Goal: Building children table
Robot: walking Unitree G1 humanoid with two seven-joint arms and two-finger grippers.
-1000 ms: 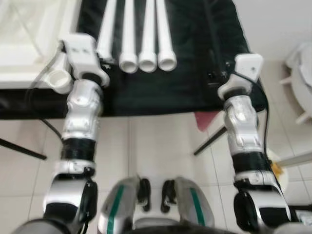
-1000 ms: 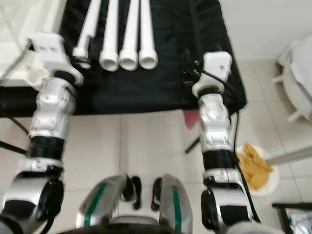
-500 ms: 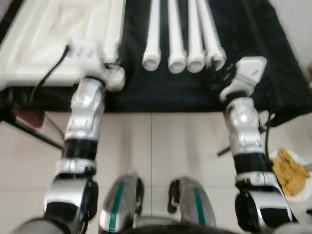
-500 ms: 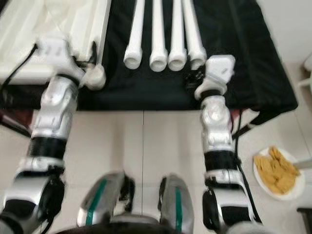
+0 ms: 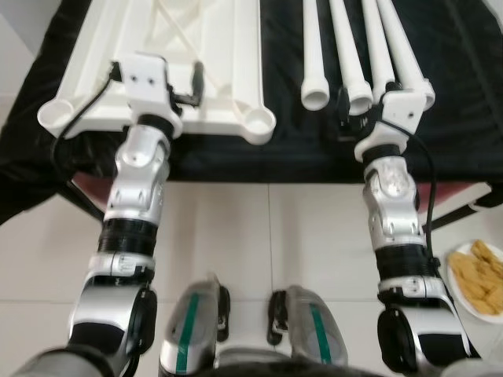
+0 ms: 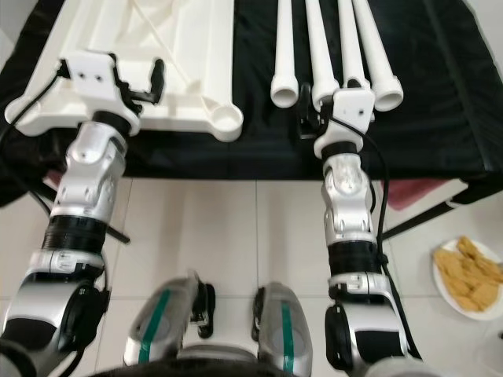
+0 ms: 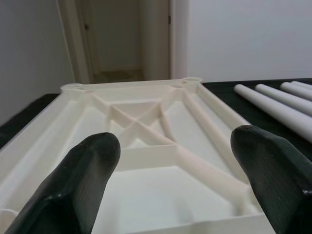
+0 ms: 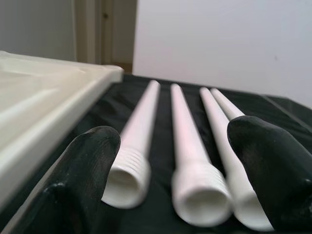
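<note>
The right hand (image 8: 165, 180) hung with its fingers (image 8: 83, 180) spread wide and gripping nothing, aimed at the near ends of the four white table legs (image 5: 317, 78) that lay side by side on the black-draped counter (image 5: 299, 153). The left hand (image 7: 170, 180) was just as open and empty, poised over the near edge of the upturned white tabletop (image 5: 228, 47), which lay just left of the legs.

To my eye the legs were hollow plastic tubes: light, stiff and smooth, so likely to roll or slip under a loose pinch. The ribbed collar at each open end (image 8: 129, 170) looked the best place to take hold, or a little further up the shaft for balance. The tabletop, a ribbed moulding with a round socket at each corner (image 5: 258, 122), seemed rigid and not heavy; its raised rim would suit a grip.

The far ends of the legs ran out of the head camera's frame, and the rightmost legs sat partly behind the right wrist housing. On the floor a plate (image 5: 464, 255) held something yellowish I couldn't identify.
</note>
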